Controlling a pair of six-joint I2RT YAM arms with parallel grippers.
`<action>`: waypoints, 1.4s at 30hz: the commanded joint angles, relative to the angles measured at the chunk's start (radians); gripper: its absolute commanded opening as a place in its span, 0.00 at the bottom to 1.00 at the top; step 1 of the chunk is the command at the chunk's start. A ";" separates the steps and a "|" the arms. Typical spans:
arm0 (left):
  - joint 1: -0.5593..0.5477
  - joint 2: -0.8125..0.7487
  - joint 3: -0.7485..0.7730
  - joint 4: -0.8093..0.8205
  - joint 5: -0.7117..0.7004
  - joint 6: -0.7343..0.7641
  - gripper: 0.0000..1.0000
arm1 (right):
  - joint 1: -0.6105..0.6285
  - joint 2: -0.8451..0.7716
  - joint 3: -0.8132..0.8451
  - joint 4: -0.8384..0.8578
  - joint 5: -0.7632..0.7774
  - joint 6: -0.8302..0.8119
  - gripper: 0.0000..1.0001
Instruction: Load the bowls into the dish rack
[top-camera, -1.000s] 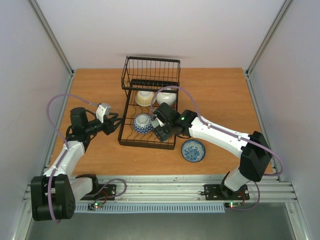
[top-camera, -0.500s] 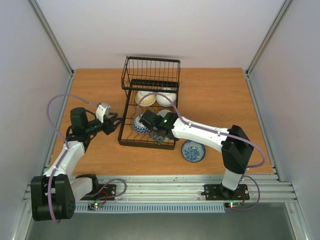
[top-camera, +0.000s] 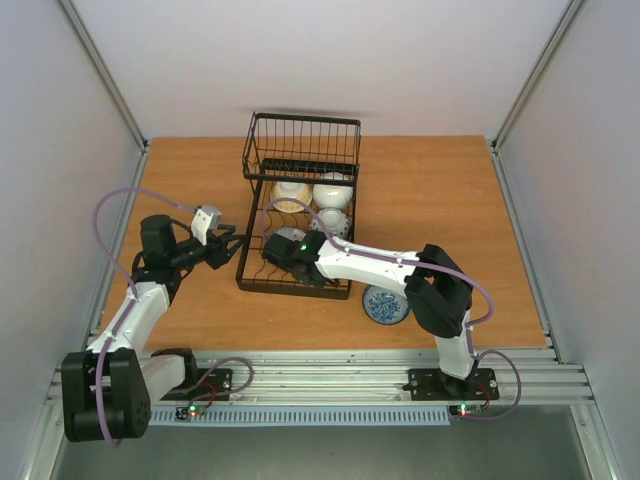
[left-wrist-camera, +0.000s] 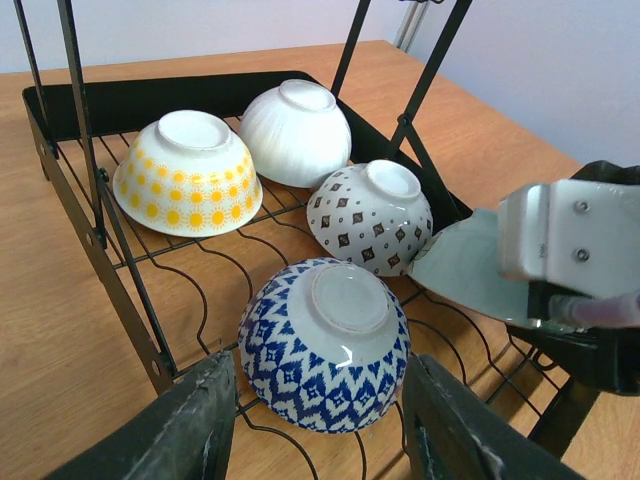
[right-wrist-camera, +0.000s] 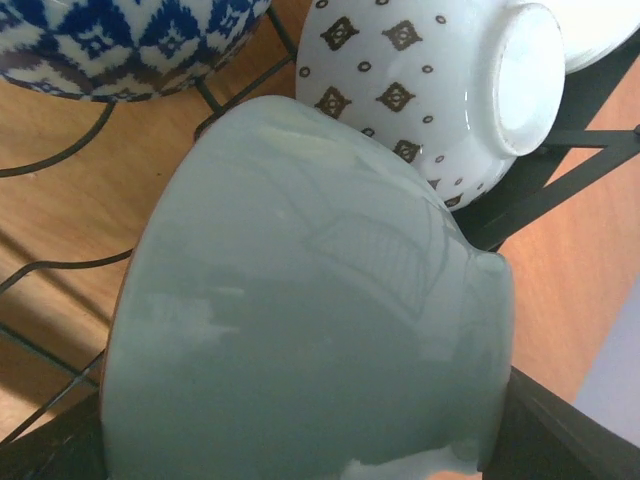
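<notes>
The black wire dish rack (top-camera: 302, 131) holds a yellow-dotted bowl (top-camera: 291, 195), a plain white bowl (top-camera: 333, 189), a white bowl with brown diamonds (top-camera: 334, 222) and a blue-and-white patterned bowl (top-camera: 282, 240), all upside down. My right gripper (top-camera: 289, 262) is shut on a pale green bowl (right-wrist-camera: 310, 350) and holds it tilted over the rack's near end, beside the diamond bowl (right-wrist-camera: 430, 80). My left gripper (left-wrist-camera: 320, 430) is open at the rack's left side, facing the blue-and-white bowl (left-wrist-camera: 325, 345). Another blue-patterned bowl (top-camera: 385, 303) lies upright on the table.
The rack's taller basket section stands at its far end. The rack's side wires (left-wrist-camera: 100, 240) rise close to my left fingers (left-wrist-camera: 190, 425). The orange table (top-camera: 440, 190) is enclosed by white walls on the left, right and back.
My right arm has swung left across the rack with the pale green bowl, down toward the near right slots. The diamond-patterned bowl is now uncovered. My left arm has not moved.
</notes>
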 joint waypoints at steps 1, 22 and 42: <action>0.004 0.002 -0.009 0.057 -0.004 -0.003 0.47 | 0.020 0.046 0.056 -0.053 0.111 0.029 0.01; 0.004 0.001 -0.007 0.053 0.001 0.002 0.47 | 0.042 -0.005 0.023 -0.008 0.086 0.065 0.99; 0.004 -0.001 -0.008 0.048 0.002 0.008 0.48 | 0.045 -0.015 -0.007 0.026 -0.007 0.055 0.99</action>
